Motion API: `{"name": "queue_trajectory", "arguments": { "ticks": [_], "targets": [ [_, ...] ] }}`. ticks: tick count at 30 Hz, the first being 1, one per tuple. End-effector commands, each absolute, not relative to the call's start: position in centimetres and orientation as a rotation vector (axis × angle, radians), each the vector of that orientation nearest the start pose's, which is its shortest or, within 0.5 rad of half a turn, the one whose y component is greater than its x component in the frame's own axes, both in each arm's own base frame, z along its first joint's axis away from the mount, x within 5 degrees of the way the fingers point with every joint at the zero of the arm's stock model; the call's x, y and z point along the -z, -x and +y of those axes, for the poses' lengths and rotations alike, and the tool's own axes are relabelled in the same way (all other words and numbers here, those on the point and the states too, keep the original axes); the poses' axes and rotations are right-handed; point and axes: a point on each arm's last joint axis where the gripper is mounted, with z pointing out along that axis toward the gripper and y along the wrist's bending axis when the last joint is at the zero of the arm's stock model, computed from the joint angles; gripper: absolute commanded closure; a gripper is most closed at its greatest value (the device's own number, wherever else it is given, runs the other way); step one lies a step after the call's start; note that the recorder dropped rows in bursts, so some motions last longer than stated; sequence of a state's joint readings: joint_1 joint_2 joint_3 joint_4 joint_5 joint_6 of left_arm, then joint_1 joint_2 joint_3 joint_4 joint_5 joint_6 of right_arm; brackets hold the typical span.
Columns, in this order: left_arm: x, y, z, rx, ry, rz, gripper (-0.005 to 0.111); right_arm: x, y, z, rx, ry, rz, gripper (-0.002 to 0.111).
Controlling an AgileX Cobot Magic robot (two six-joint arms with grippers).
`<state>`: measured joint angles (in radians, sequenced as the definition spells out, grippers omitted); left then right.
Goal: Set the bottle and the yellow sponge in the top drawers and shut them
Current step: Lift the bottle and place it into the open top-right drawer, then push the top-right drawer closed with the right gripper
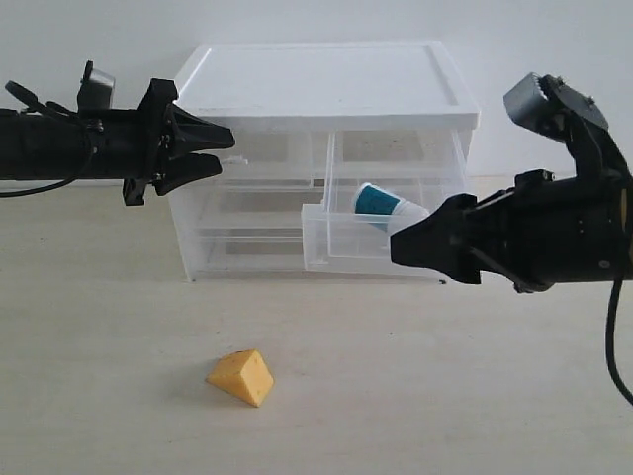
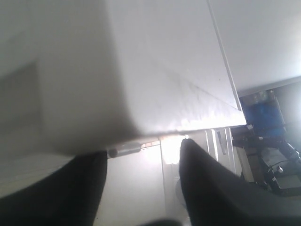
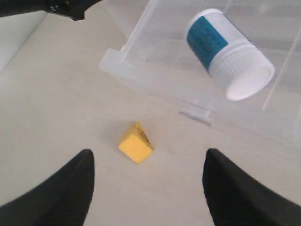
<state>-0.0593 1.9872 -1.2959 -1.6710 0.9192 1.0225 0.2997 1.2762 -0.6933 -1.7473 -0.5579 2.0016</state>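
- The right gripper (image 1: 406, 242) hangs just in front of the white-topped clear plastic cabinet (image 1: 326, 84), close to its pulled-out drawer. Its black fingers are spread wide and hold nothing.
- The left gripper (image 1: 226, 149) is at the cabinet's upper left corner. Its jaws are parted a little and are also empty.
- The stubby teal-blue bottle with a white ribbed cap (image 1: 376, 201) lies tilted inside the cabinet's right-hand top drawer (image 1: 341, 247), which stands open. Its cap points toward the drawer front.
- The orange-yellow wedge of foam sponge (image 1: 242, 377) sits on the pale table (image 1: 109, 346), well in front of the cabinet and apart from both grippers.
- The left-hand top drawer (image 1: 247, 158) looks shut, so the sponge has nowhere to go yet.
- Risk: the cabinet looks light, so a hard push on the open drawer could slide the whole unit back rather than seat the drawer.
- Risk: the bottle is round and smooth and leans at an angle — a jolt could roll it, or leave the cap riding over the drawer wall and jam the closing.
- Risk: the sponge's sloped faces may squirt out of a pinch — soft foam gives under the pads.
- The small white tab handle (image 3: 195, 114) offers little to grip, and the fingers could slip off it.
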Motion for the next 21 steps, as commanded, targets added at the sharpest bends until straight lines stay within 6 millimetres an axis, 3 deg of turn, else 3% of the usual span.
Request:
{"name": "queue_trajectory", "arguments": {
  "ticks": [1,6,15,18,21],
  "targets": [
    [-21.6,-42.1,-9.2,1.341,0.131,2.106,0.061,-25.1,-23.2,11.5,-0.777,0.421,2.173,0.049],
    [-21.6,-42.1,-9.2,1.339,0.132,2.106,0.061,-24.6,-24.7,11.6,-0.729,0.394,2.108,0.049],
    [-21.6,-42.1,-9.2,1.341,0.131,2.106,0.061,-28.5,-29.1,12.4,-0.679,0.338,1.899,0.049],
    [-21.6,-42.1,-9.2,1.346,0.128,2.105,0.061,-29.0,-29.3,12.5,-0.710,0.314,1.893,0.049],
    [-21.6,-42.1,-9.2,1.344,0.126,2.107,0.061,-27.8,-28.2,12.9,-0.763,0.408,2.030,0.049]
  ]
}}
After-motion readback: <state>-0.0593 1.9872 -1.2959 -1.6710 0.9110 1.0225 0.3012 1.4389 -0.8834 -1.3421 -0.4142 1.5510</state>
